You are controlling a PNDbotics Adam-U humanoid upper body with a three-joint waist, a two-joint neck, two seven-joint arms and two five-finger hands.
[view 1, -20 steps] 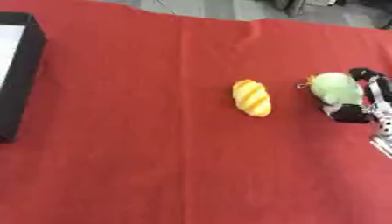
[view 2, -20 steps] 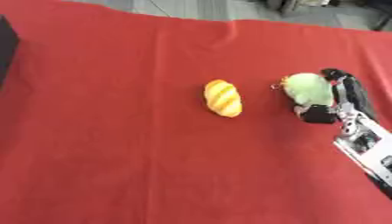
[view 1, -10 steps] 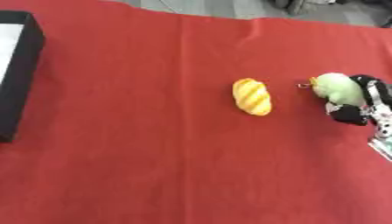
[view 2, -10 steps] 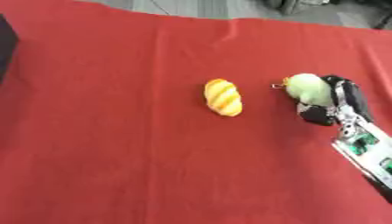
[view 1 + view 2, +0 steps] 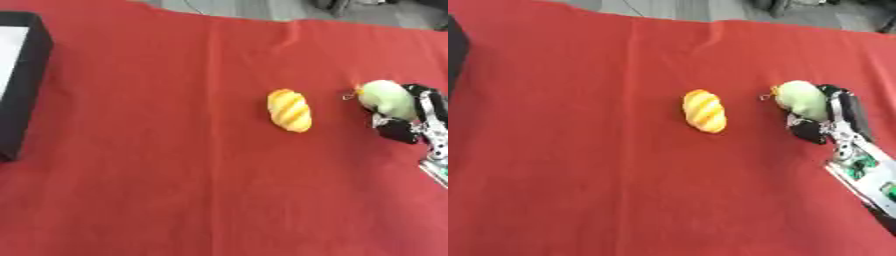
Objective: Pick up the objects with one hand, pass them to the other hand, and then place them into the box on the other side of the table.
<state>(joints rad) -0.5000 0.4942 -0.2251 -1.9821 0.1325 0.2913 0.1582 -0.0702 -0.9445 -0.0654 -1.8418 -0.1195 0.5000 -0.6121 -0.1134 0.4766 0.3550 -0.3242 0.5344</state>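
Left eye view. The robot's right hand (image 5: 409, 120) is coming in from the right edge and is curling its black fingers around a pale green rounded soft toy with a small orange tip (image 5: 386, 98). The toy is sitting on the red cloth-covered table (image 5: 157, 175), against the inner side of the hand, with the fingers wrapping its right and lower flank; judged as a grasp in progress, toy not yet lifted clear. Grasping from the right side makes sense, since the toy has to go across to the other hand. A yellow-orange striped bread-shaped soft toy (image 5: 289, 110) is lying near the green toy, to its left, apart from the hand and untouched; it is probably waiting its turn. The black-walled box with a white floor (image 5: 24, 95) is sitting at the far left edge, well apart from both toys, which is why a hand-over is needed. The left hand is not showing.

Right eye view. The right hand's forearm, silver with a green circuit patch, is running down to the lower right corner. The fingers are closing around the green toy's right side; the thumb's position cannot be made out. The bread toy is lying left of it, not touching. Only a dark sliver of the box is showing at the left edge.
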